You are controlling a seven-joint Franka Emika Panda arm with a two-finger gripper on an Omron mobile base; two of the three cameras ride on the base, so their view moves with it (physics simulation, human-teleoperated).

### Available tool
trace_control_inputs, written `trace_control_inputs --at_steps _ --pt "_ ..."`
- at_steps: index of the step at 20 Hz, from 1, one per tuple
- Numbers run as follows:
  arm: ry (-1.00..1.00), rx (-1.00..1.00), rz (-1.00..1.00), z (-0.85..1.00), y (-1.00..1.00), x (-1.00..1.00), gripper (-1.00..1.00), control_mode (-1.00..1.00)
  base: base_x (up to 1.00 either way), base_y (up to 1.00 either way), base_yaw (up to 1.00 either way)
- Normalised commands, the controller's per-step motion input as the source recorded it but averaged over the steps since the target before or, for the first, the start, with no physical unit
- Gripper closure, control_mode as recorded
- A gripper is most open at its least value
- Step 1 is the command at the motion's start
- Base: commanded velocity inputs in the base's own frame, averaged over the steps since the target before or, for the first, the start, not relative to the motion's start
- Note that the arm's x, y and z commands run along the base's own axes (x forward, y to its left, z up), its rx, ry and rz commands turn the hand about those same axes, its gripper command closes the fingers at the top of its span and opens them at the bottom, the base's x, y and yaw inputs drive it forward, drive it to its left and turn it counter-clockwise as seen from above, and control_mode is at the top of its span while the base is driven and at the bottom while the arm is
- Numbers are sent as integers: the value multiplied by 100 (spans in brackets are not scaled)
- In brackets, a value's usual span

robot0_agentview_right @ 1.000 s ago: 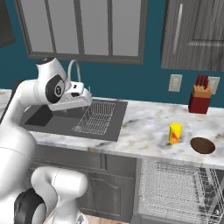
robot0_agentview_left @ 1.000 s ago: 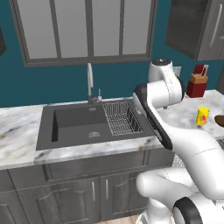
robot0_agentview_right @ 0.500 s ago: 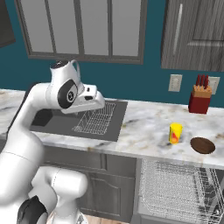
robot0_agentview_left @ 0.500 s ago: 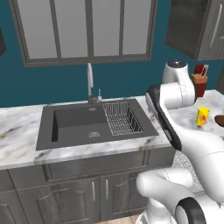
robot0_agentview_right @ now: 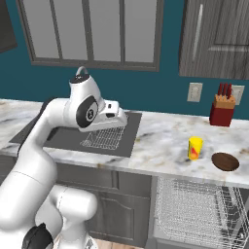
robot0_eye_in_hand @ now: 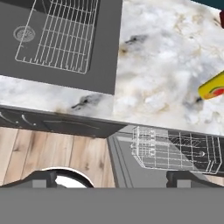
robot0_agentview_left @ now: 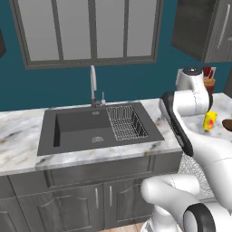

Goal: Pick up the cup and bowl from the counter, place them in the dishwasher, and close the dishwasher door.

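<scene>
- Your right base view shows the bowl (robot0_agentview_right: 225,161) beside the cup (robot0_agentview_right: 195,148); the left base view crops the bowl.
- Gripper (robot0_eye_in_hand: 116,178) jaws spread wide, empty.

We see a red knife block (robot0_agentview_right: 222,111) with dark handles standing against the teal wall beside a white outlet (robot0_agentview_right: 194,92). A wire sink basket (robot0_agentview_left: 126,122) sits in the basin's right half, with a silver faucet (robot0_agentview_left: 94,87) behind it under a grey-framed window (robot0_agentview_left: 89,30).
</scene>
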Motion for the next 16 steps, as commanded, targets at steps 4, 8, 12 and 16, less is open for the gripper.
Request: trace_control_inputs --at_steps 4,8,12,16 --pt "0 0 0 -6 -34 0 -100 -100 0 0 0" --pt "0 -2 0 -5 -39 0 -100 -100 0 0 0" --pt "0 -5 0 -10 -36 0 -100 -100 0 0 0" --pt "0 -8 0 -19 -35 3 -100 -100 0 0 0"
